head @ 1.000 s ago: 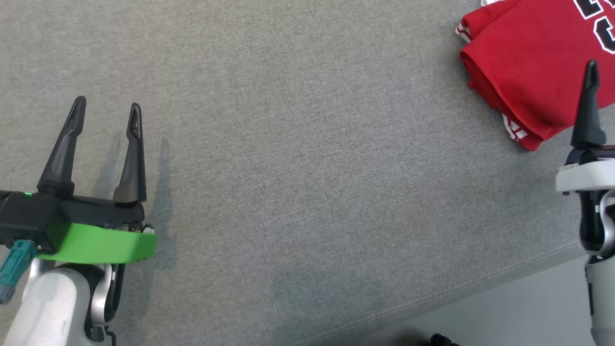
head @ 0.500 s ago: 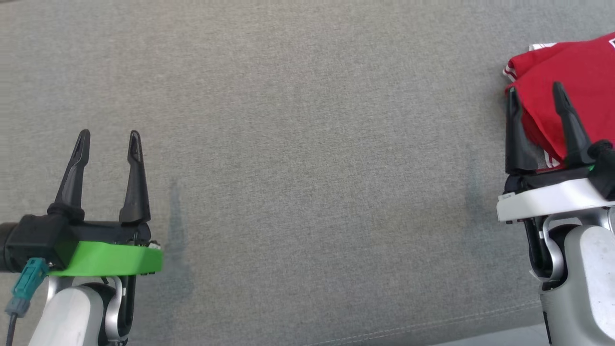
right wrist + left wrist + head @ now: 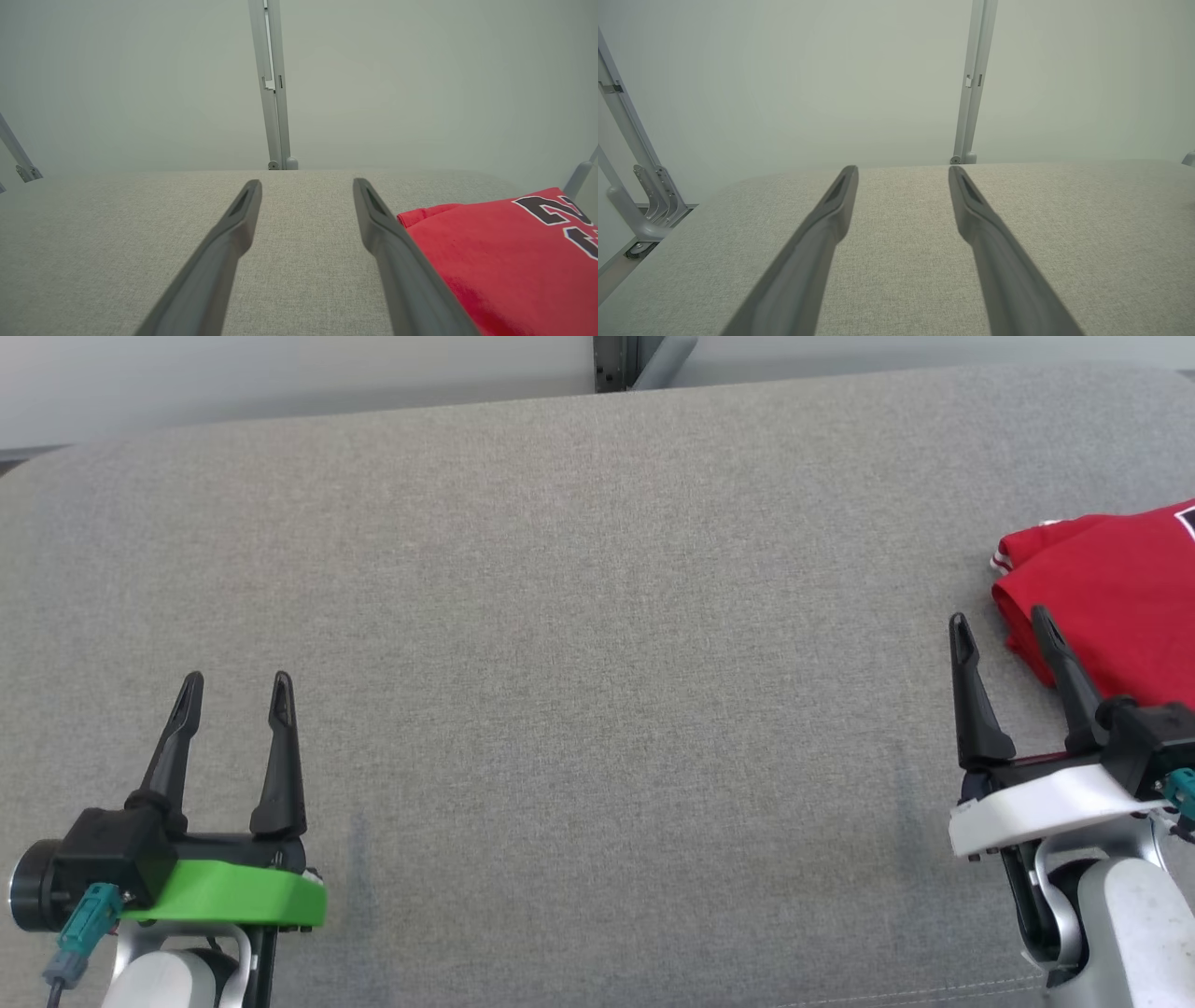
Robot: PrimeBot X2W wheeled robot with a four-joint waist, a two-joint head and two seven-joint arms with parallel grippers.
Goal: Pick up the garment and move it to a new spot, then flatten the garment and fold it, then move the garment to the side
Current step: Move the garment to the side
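Head view: red garment (image 3: 1116,607) lies on cushion (image 3: 597,663), right end, just right of right gripper (image 3: 997,618), the nearer arm; left gripper (image 3: 237,679) well apart. Both claws spread, empty.

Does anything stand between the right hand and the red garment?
Nothing visible does. The right hand is open and empty, right beside the red garment, which lies on the grey padded surface. One finger is already level with the garment's near edge, with nothing in between.
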